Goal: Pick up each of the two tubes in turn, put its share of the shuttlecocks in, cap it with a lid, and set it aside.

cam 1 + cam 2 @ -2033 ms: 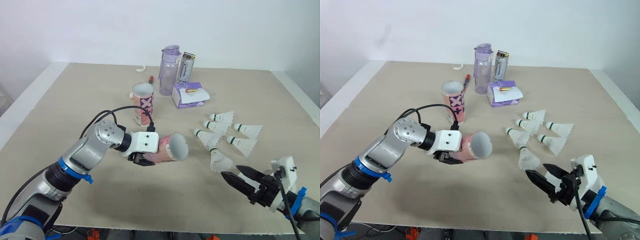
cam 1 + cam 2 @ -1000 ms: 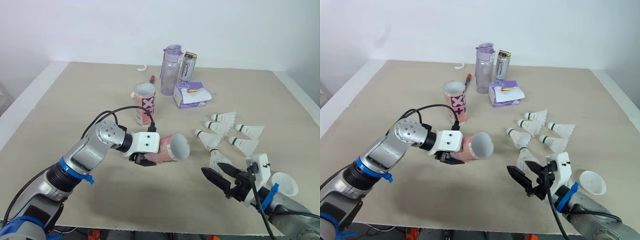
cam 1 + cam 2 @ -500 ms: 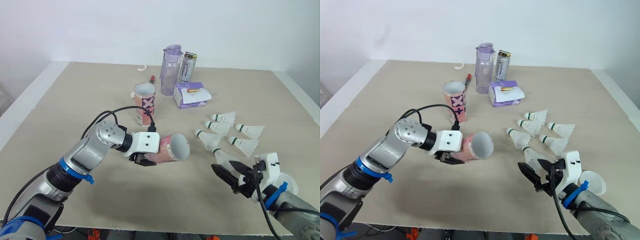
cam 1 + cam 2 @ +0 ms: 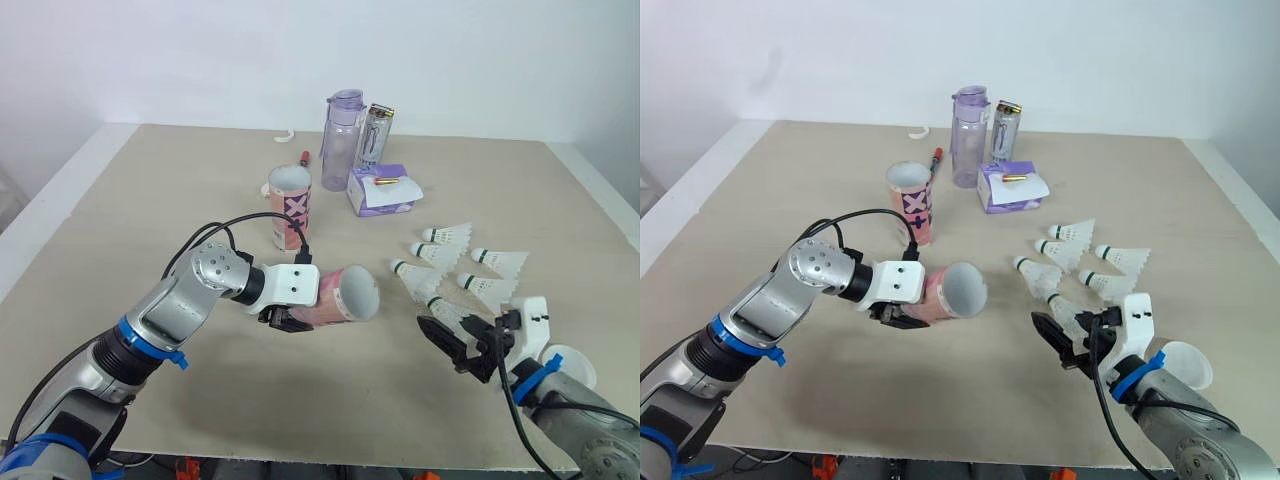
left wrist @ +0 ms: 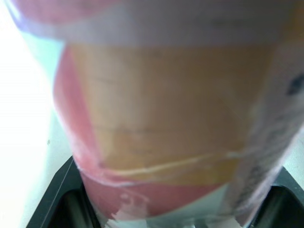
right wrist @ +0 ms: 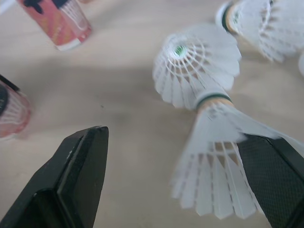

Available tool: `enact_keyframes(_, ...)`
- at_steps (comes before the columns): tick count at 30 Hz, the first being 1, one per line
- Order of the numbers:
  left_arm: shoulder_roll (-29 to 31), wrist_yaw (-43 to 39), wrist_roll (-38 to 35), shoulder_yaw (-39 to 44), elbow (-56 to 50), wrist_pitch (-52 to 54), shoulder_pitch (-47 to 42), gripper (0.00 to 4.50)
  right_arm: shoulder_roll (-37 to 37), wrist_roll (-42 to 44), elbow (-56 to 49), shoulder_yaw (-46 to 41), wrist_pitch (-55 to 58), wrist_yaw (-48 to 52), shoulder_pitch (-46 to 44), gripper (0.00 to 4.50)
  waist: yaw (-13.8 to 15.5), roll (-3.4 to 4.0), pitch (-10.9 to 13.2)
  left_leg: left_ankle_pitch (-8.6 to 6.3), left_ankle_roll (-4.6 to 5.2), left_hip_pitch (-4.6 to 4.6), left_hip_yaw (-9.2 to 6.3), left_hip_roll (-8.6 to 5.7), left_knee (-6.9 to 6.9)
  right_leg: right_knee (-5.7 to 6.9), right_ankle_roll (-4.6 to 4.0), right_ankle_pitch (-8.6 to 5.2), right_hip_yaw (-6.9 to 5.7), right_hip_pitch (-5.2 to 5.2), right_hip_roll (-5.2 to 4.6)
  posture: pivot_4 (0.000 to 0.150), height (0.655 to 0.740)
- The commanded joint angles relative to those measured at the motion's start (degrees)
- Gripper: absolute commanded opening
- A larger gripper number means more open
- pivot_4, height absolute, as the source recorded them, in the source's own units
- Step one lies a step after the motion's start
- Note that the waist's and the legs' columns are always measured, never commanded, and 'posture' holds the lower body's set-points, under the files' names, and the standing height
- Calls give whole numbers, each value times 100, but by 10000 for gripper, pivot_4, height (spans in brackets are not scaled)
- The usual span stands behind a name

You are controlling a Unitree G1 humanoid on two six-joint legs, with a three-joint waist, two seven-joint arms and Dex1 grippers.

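Right gripper, spread wide astride the nearest shuttlecock, should close gently on it while left gripper clamps the sideways tube.

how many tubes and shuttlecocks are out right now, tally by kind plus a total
tubes: 2
shuttlecocks: 6
total: 8

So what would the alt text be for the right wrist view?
Two black jaws, standing open, frame a white shuttlecock lying on a beige table, close by one jaw. A second shuttlecock lies just beyond it, and a pink tube is further off.
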Motion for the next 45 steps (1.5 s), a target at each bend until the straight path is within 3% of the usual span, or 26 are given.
enact_keyframes(1,55,141,181,-40,178,129,116,30350,-2,-22,-5,-75,-4,-44,-137,45000,0,0,0,0,0,0,0,0,0,0,0,0,0,0,0,1500,7400)
enact_keyframes(2,55,146,184,-41,180,127,120,30350,1,-28,15,-75,6,-54,-155,45000,0,0,0,0,0,0,0,0,0,0,0,0,1,0,0,1500,7400)
enact_keyframes(6,47,162,190,-43,202,113,117,30012,-4,-131,106,-96,37,-136,-209,34077,0,0,0,1,1,0,1,0,0,0,0,0,-1,0,0,1500,7400)
enact_keyframes(11,40,178,208,-48,230,82,113,30012,6,-246,175,-95,48,-195,-249,10861,0,1,-1,1,1,0,2,-1,0,0,0,1,0,0,-1,1500,7400)
enact_keyframes(15,43,176,215,-51,249,57,107,30012,18,-319,203,-99,53,-218,-247,613,0,2,-1,1,1,0,3,-1,0,0,0,1,0,0,0,1500,7400)
enact_keyframes(27,-14,145,239,-57,496,-150,-4,30012,-116,-340,-136,-363,-1,-123,-179,613,1,5,-3,4,7,1,2,-6,0,0,1,2,1,2,-6,1500,7400)
enact_keyframes(33,-40,65,248,-63,795,-392,-136,30012,-1253,-212,-699,-950,117,515,-303,613,0,13,-1,9,16,1,6,-20,2,-3,18,12,18,0,-17,1500,7400)
enact_keyframes(37,-103,-15,195,-82,947,-492,-224,30012,-2242,-386,-923,-1053,-235,1503,-720,613,-1,12,-3,9,16,1,4,-22,-1,-9,14,15,7,1,-7,1500,7400)
enact_keyframes(41,-214,-109,87,-59,1024,-411,-291,30012,-2940,-556,-959,-657,-726,2256,-1605,613,-8,14,-1,9,16,3,6,-32,-2,-10,15,15,10,2,-10,1500,7400)
enact_keyframes(45,-340,-242,-135,-1,878,119,-311,30012,-3391,-1310,-1011,337,-1530,2979,-2375,613,6,6,2,9,15,-7,3,-34,-3,-23,17,13,-4,-1,-14,1500,7400)
